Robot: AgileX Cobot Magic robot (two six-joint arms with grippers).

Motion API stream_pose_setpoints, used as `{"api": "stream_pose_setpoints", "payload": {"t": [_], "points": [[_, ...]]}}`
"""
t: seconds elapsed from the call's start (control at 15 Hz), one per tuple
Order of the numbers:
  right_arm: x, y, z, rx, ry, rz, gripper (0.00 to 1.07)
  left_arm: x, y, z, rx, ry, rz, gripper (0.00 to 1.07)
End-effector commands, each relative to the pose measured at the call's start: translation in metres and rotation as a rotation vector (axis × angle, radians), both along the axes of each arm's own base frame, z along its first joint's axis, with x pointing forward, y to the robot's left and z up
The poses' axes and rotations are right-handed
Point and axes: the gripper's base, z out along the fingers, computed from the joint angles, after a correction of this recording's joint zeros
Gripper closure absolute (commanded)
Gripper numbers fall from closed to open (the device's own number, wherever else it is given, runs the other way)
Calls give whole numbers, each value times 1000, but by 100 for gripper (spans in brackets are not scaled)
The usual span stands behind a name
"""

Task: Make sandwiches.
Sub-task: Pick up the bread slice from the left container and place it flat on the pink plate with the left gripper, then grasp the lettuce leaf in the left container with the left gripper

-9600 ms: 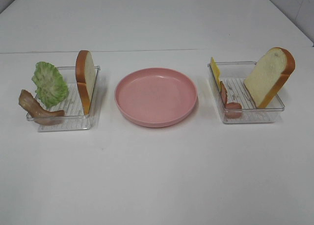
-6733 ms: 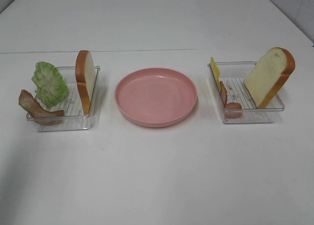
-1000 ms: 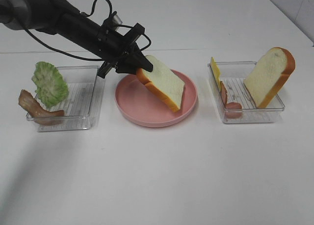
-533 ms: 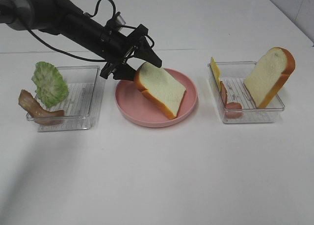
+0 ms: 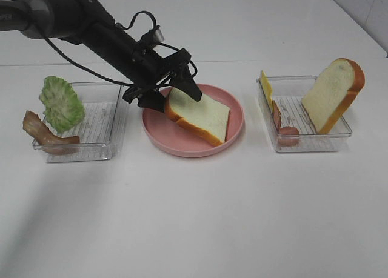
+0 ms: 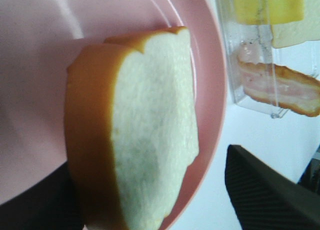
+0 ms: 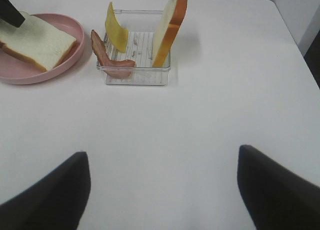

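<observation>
On the pink plate [image 5: 182, 147] the bread slice [image 5: 201, 115] now lies, its left end still raised — a second ago it hung tilted in the left tool [image 5: 173, 99], since spread wide and empty — base layer placed; right tool [image 7: 162, 152] gapes empty too.

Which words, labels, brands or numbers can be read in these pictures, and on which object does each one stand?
Left arm: pale letters at the picture's edge, cut off and too blurred to read surely.
Pink plate, left tray, right tray: no text visible.
Bread slice on the plate: no text visible.
</observation>
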Motion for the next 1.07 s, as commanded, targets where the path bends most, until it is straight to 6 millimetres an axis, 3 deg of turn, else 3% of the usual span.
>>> {"api": "stream_pose_setpoints", "payload": {"t": [0.07,0.33,0.53,0.67,0.8,1.07], "points": [[-1,0,0,-2,-23,-1,31,3,2,7,126,-39,-21,37],[-1,0,0,-1,-23,0,31,4,-10,31,312,-106,-59,37],[-1,1,0,-1,-23,0,31,3,-14,62,498,-162,-48,37],[-1,1,0,0,-24,1,31,6,-12,86,508,-209,-20,37],[-1,1,0,0,-24,1,31,5,-5,111,504,-264,5,37],[-1,1,0,1,-24,1,31,6,32,155,597,-376,89,37]]}}
